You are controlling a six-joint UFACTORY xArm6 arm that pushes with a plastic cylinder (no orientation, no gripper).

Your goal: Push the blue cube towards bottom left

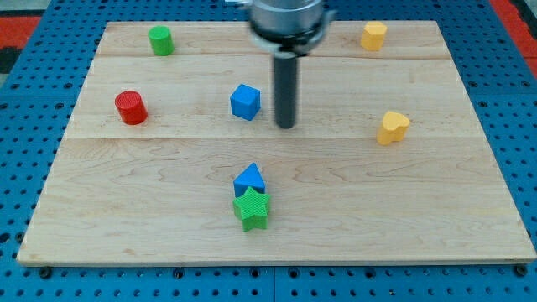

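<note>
Blue cube (245, 101): centre frame, left of my tip (285, 126); small gap
My tip: bare rod, no jaws; holds nothing
Approach: circle to cube's upper right; shove toward lower left

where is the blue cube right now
The blue cube sits just above the board's middle, slightly toward the view's left, with my tip close on its right and the red cylinder farther off to its left.
</note>
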